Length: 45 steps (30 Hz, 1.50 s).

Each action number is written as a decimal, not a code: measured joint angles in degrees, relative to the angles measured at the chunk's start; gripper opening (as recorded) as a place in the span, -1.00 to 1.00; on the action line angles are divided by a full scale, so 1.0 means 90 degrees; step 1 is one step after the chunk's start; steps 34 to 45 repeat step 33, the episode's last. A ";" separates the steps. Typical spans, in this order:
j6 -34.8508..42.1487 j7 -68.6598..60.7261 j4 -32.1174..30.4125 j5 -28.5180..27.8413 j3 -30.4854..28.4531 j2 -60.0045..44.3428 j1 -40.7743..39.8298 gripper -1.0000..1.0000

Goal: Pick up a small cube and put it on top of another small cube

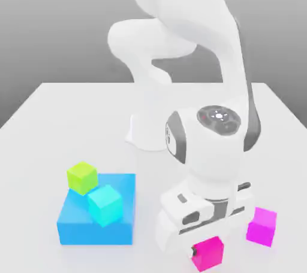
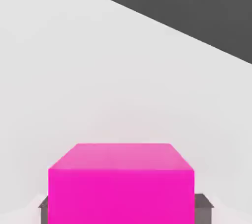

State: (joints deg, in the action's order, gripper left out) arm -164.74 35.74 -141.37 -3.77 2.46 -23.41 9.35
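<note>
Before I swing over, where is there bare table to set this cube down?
Bare table lies between the blue block and the robot's base, and in front of the base. It's crowded at the exterior view's right, where the pink cube in the tool neighbours the magenta cube.

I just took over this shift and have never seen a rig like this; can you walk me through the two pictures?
The machine is one white robot arm ending in a gripper with two jaws. The exterior view looks at the whole scene from off the arm; the hand view comes from a camera on the hand.

On the pale table sits a wide blue block. A cyan cube rests on it, and a lime-green cube is at its far-left corner in the exterior view. A magenta cube lies at that view's right.

The jaws are closed on a hot-pink cube.
</note>
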 joint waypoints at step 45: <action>0.1383 0.2327 -0.2515 -0.0128 -0.1562 0.3921 -0.2915 1.00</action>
